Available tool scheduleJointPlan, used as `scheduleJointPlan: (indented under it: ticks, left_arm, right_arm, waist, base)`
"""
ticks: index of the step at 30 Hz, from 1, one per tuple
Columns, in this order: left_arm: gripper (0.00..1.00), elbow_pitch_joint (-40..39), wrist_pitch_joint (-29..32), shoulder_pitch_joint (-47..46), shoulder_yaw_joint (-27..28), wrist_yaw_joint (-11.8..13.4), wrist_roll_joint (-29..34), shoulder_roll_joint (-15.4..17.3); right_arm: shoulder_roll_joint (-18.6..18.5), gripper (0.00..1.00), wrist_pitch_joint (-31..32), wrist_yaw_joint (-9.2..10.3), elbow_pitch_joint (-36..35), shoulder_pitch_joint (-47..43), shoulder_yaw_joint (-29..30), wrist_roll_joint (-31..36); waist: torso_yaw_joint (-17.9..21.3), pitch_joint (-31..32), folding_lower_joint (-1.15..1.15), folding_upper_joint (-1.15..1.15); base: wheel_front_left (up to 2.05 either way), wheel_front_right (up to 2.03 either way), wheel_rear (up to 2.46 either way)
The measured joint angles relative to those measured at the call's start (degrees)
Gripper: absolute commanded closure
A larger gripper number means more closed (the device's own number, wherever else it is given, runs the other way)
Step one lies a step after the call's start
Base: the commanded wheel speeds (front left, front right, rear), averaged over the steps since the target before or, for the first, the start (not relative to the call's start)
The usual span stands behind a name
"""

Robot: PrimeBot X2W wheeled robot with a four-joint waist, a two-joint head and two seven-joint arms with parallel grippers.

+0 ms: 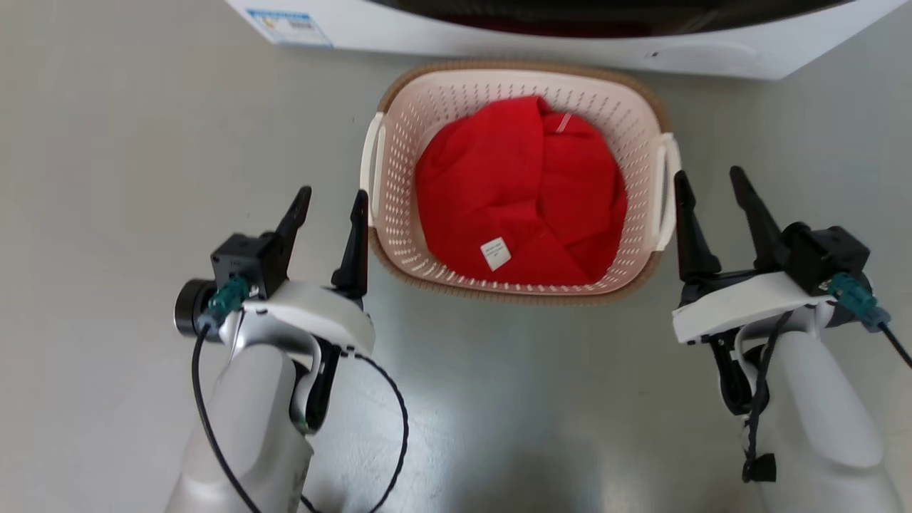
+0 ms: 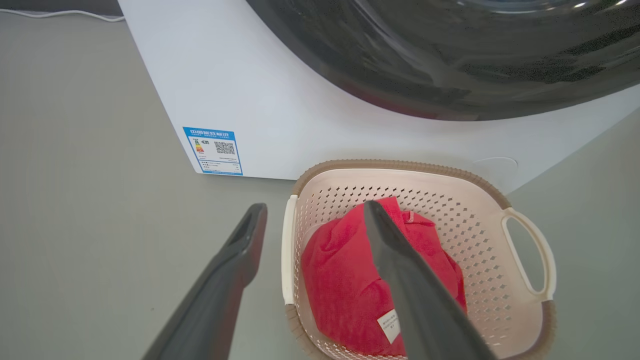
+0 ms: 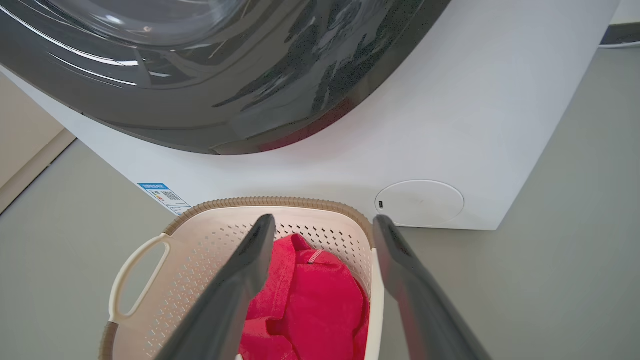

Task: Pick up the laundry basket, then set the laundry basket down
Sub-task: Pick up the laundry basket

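Since the basket point(image 1: 456, 100) is thin perforated plastic with just a red cloth point(image 1: 513, 199) bundled inside, it will likely lift light and fairly stiff, though its walls may flex a little and the smooth plastic could slip in a one-sided grip. It sits on the floor point(image 1: 142, 142) straight ahead, its far rim just beside the washer point(image 1: 570, 43). The best holds look to be the two white side loops, the left handle point(image 1: 368, 160) and the right handle point(image 1: 668, 146), taken together so the load stays level. The left gripper point(image 1: 333, 194) hangs at the basket's near left corner, jaws spread wide and empty; in its wrist view the left handle lies between its fingers. The right gripper point(image 1: 708, 173) stands just beside the right handle, jaws likewise wide, holding nothing. Whether either inner finger touches the plastic I cannot tell. The washer's dark door point(image 2: 450, 60) bulges out above the far rim, so a lift drifting forward could knock it; straight up or slightly back looks safer.
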State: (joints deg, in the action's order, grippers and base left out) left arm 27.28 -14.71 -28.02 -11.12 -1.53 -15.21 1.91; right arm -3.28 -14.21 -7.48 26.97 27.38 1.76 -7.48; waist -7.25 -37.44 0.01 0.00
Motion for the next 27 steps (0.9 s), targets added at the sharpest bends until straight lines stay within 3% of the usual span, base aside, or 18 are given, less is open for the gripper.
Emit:
scheduleJointPlan:
  ticks: [14,27]
  left_arm:
    - [0.0,9.3,0.0,-10.7,-1.5,-1.8,-2.6,-0.3]
    - [0.0,16.9,0.0,-17.3,-6.7,-1.9,-5.6,-0.5]
  right_arm:
    - [-0.3,0.0,0.0,0.0,4.5,7.3,6.0,4.5]
    - [-0.6,0.0,0.0,0.0,8.3,12.8,9.7,7.4]
  waist:
    - [-2.5,-8.3,0.0,0.0]
    - [-3.4,-13.9,0.0,0.0]
  base:
    - [0.0,0.0,0.0]
    - [0.0,0.0,0.0]
